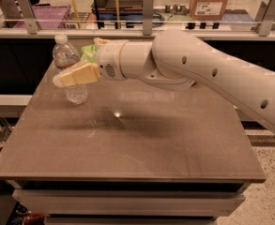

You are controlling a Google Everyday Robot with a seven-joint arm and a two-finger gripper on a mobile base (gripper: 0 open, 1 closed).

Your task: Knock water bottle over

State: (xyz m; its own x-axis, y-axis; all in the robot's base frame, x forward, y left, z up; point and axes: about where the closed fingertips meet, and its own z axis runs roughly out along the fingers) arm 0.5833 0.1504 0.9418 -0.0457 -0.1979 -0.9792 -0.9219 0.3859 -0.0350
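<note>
Reaching left over the table (137, 149), my gripper (78, 63) hangs at its far left, jaws apart; my near finger (76, 74) crosses the middle of the upright water bottle (65, 55).

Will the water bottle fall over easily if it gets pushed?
Probably: the water bottle is tall and slim on a narrow base. The gripper is by its middle, likely high enough to tip rather than slide it. Being round, it may roll.
</note>
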